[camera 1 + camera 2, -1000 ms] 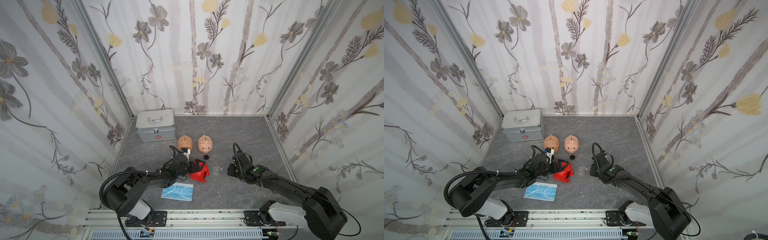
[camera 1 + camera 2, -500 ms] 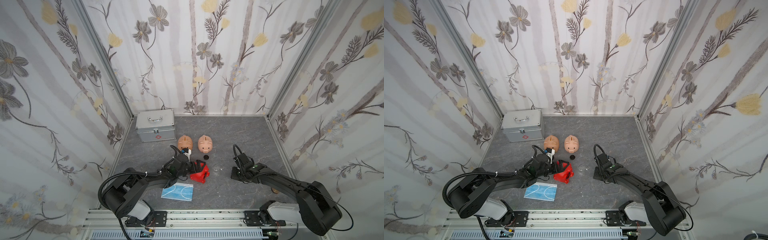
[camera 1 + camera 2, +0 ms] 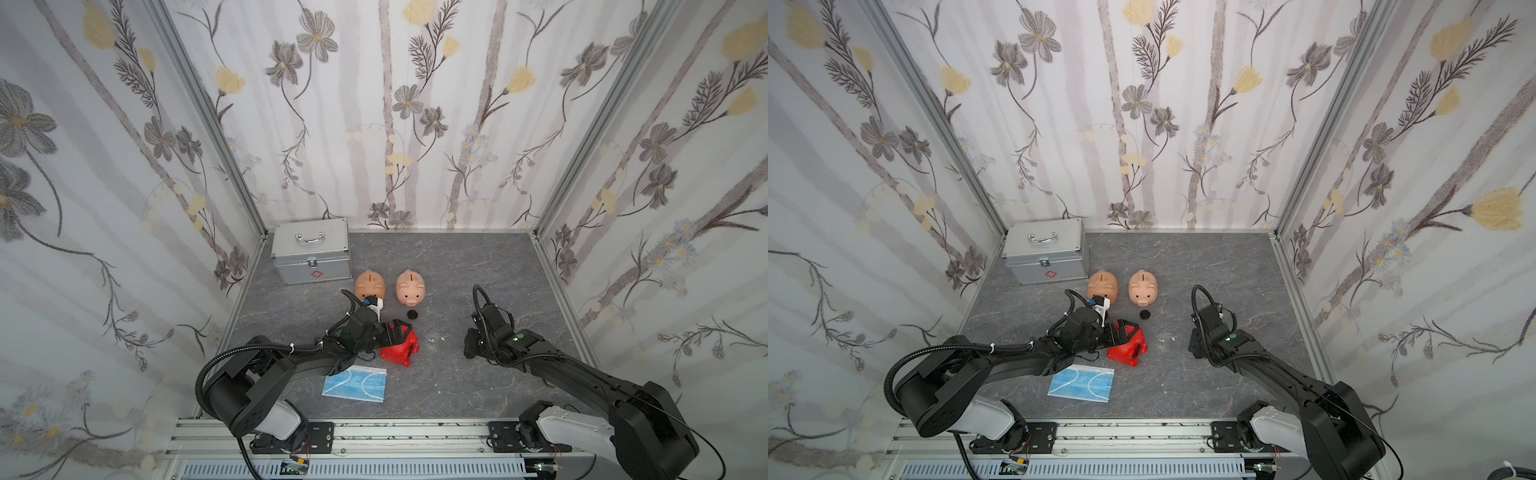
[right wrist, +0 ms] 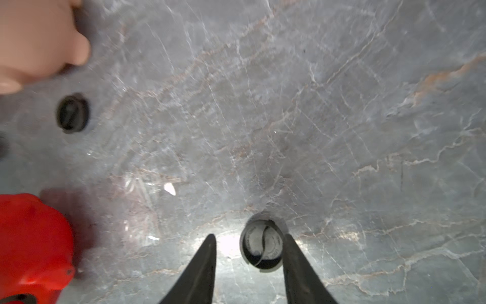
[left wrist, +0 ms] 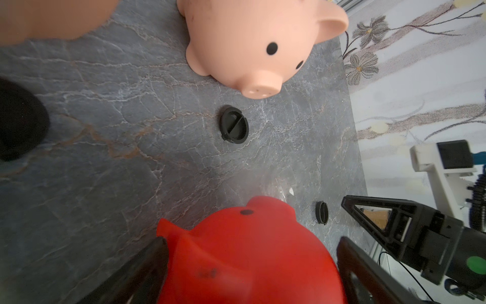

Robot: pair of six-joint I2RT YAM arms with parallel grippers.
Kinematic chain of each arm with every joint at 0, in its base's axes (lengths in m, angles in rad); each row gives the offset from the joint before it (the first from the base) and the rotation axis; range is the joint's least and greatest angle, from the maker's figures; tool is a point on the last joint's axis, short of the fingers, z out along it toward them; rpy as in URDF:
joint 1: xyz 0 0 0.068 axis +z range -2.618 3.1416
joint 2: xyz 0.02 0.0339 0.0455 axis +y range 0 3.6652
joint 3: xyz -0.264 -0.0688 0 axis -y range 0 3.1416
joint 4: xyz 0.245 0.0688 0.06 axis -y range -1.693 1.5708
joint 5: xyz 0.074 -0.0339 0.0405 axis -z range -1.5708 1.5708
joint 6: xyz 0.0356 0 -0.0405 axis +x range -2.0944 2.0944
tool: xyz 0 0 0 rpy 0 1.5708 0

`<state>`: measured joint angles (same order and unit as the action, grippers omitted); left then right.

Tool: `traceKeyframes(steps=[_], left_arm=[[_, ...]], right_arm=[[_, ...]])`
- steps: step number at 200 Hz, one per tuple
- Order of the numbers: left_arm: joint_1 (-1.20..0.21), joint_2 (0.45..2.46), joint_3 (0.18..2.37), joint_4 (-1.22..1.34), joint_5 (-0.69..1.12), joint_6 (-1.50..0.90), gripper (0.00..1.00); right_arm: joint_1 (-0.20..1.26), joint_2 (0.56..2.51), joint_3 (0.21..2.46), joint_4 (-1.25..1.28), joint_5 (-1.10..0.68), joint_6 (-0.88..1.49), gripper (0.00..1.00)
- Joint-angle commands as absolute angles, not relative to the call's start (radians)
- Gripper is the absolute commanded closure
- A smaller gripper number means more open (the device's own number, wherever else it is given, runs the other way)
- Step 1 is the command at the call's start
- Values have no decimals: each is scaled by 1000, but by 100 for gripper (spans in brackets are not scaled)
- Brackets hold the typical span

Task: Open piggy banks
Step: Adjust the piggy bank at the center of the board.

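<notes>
Bimanual plug removal, release phase. The left end effector clamps the red piggy bank at the near centre of the desk. It is held on its side with the belly opening turned right, presumably so the other arm can reach it. The right end effector, to the right of the pig, has its jaws parted. A black plug rests on the desk between them, close against one finger and apparently just let go. A second loose plug lies just near of the right-hand pink piggy bank. The left-hand pink piggy bank stands beside it, partly behind the left arm's wrist. Compared with the earlier frames, the pigs and the left arm are unmoved. The right arm has lifted slightly over much the same spot.
</notes>
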<state>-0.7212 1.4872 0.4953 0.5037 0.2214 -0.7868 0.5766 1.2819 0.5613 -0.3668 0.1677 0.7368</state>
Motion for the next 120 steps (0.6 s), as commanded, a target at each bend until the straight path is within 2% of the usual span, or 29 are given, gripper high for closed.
traceKeyframes(steps=[1, 7, 27, 46, 68, 102, 120], left_arm=[[-723, 1491, 501, 446, 204, -783, 0], [-724, 1491, 502, 446, 203, -783, 0], [-726, 1491, 502, 447, 200, -788, 0], [-726, 1491, 503, 449, 201, -790, 0], [-727, 1491, 504, 453, 206, -790, 0], [-728, 1480, 502, 452, 206, -792, 0], [-729, 1476, 498, 454, 203, -793, 0]], right_arm=[[582, 1231, 537, -234, 226, 772, 32], [582, 1220, 529, -203, 219, 772, 27], [586, 1188, 495, -79, 207, 781, 1], [598, 1167, 483, 0, 195, 773, 0], [611, 1146, 477, 66, 96, 742, 0], [699, 1104, 415, 333, -262, 614, 1], [802, 1128, 467, 273, -229, 528, 2]])
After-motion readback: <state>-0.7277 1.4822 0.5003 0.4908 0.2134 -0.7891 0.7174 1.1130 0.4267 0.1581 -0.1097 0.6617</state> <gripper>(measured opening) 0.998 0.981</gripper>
